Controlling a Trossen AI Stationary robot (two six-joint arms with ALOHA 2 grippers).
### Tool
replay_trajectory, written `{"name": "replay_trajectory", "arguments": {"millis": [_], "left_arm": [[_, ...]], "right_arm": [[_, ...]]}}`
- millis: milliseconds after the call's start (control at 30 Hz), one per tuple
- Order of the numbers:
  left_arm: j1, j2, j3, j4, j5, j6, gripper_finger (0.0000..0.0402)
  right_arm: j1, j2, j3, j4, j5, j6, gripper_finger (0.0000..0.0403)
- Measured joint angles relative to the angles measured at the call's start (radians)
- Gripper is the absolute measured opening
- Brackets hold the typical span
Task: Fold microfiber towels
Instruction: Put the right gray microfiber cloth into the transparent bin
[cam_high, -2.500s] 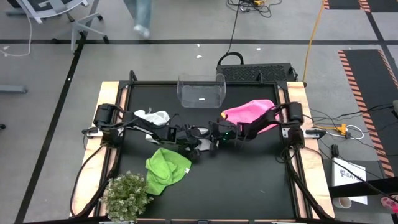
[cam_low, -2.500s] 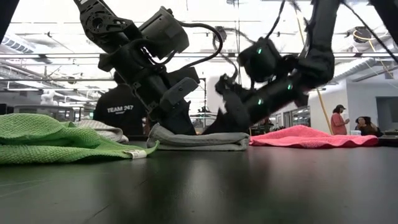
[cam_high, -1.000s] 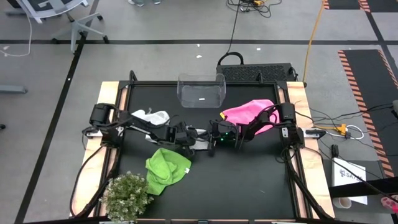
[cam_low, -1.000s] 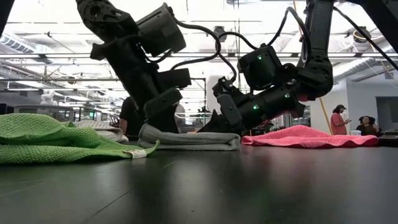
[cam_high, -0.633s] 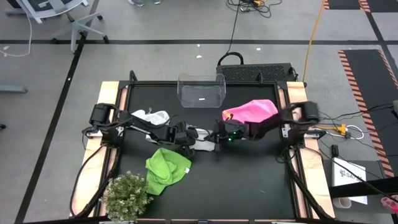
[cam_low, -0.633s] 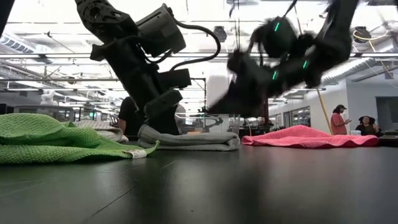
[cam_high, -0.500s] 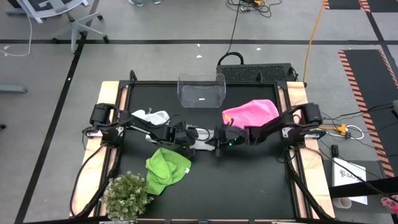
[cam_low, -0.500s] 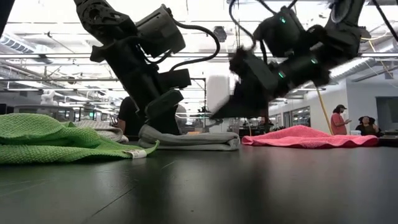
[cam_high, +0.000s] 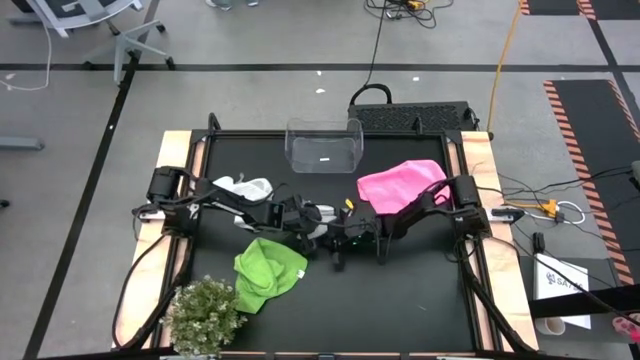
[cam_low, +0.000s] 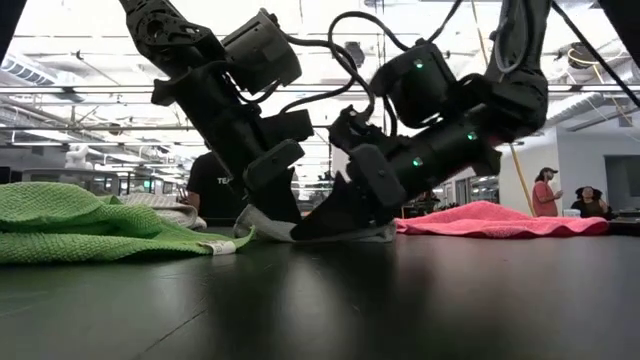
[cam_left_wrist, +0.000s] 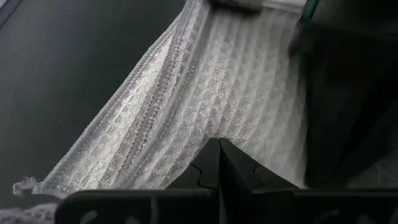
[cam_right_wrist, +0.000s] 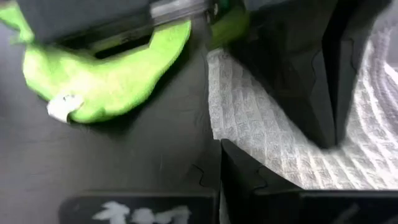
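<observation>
A folded white waffle towel (cam_high: 322, 222) lies at the table's middle and also shows in the low view (cam_low: 380, 233). My left gripper (cam_high: 303, 225) is shut at its left end. My right gripper (cam_high: 338, 250) is shut, its tips on the towel's near edge. A lime green towel (cam_high: 265, 275) lies crumpled near the front left. A pink towel (cam_high: 400, 185) lies bunched at the back right. A second white towel (cam_high: 245, 187) lies crumpled at the back left. My left gripper has its shut fingers on the white towel's left end (cam_left_wrist: 205, 134), coming slanting down from the table's left. The cloth lies close around the fingertips (cam_left_wrist: 219, 162); whether cloth is between them, I cannot tell. That end (cam_low: 250, 220) curls up a little; the rest lies on the table. My right gripper touches the white towel's near edge (cam_right_wrist: 214, 134) with its shut fingertips (cam_right_wrist: 236, 171), close to a corner. The fingers come slanting down from the table's right (cam_low: 340, 210). The towel stays on the table there.
A clear plastic bin (cam_high: 322, 145) stands at the back middle. A small bushy green plant (cam_high: 205, 315) stands at the front left corner. The front right of the black table (cam_high: 420, 290) is bare. People show in the room beyond (cam_low: 545, 190).
My right gripper has lifted off the white towel's right end, swung up and toward the table's near edge, then come down shut onto the towel's near edge. The towel's left end, at my left gripper, now curls up a little.
</observation>
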Motion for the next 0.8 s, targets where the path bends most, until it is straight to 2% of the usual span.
{"name": "replay_trajectory", "arguments": {"millis": [333, 433, 600, 733, 800], "left_arm": [[0.000, 0.000, 0.001, -0.006, 0.006, 0.010, 0.0004], [-0.002, 0.000, 0.001, -0.003, 0.014, 0.013, 0.0005], [-0.002, 0.000, 0.001, -0.007, 0.018, 0.014, 0.0004], [-0.002, 0.000, 0.001, 0.001, 0.020, 0.014, 0.0006], [-0.002, 0.000, 0.001, 0.001, 0.020, 0.011, 0.0010]], "right_arm": [[-0.007, -0.004, -0.063, -0.029, -0.027, 0.049, 0.0000], [-0.007, -0.095, -0.072, -0.051, -0.030, 0.066, 0.0000], [-0.012, -0.269, -0.060, -0.125, 0.032, -0.065, 0.0000], [-0.035, -0.252, -0.086, -0.236, 0.051, -0.093, 0.0000], [-0.046, -0.223, -0.087, -0.181, 0.052, -0.084, 0.0000]]}}
